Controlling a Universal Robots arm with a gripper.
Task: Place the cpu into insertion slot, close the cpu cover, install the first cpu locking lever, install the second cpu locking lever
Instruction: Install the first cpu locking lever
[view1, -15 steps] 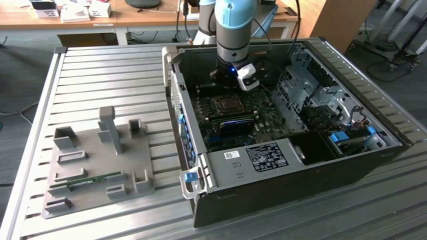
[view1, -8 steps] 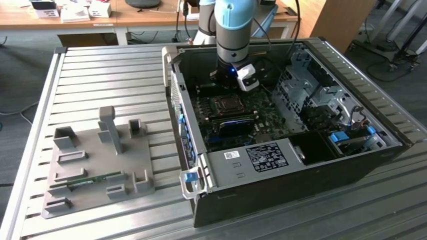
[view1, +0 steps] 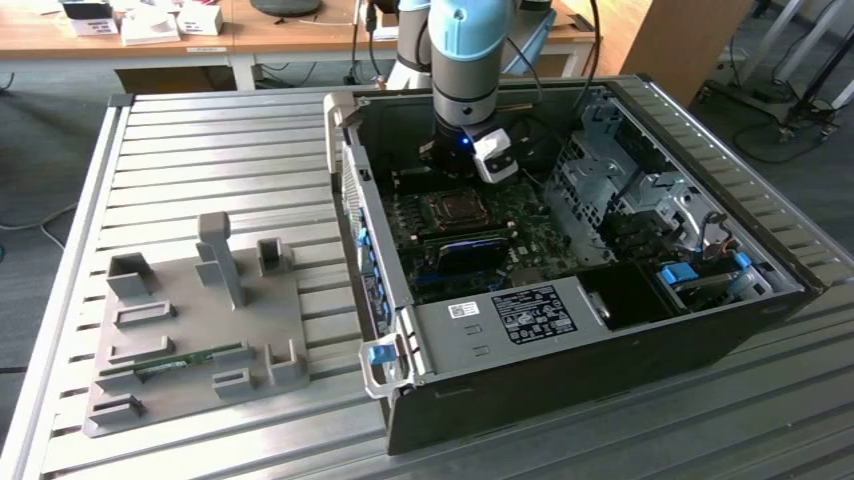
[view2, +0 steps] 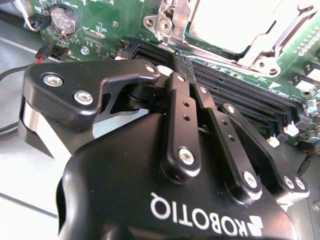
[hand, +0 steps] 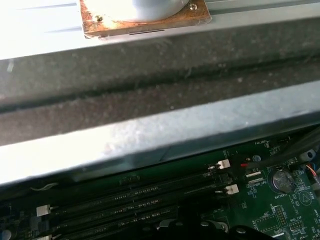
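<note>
One end effector (view2: 172, 62), fingers (view2: 182, 107) pressed together on nothing, hovers above the black memory slots (view2: 240, 107) beside the cpu (view2: 235, 22) seated under its cpu cover (view2: 265, 57).

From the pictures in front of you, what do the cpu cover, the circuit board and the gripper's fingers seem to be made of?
cpu cover: seemingly bare metal, silvery with bright glints along its stamped edges.
circuit board: likely a laminate with a glossy green coating, dotted with solder pads and small parts.
gripper fingers: probably black-finished metal, matte with a soft sheen, joined by silver screws; hard plastic cannot be ruled out.
</note>
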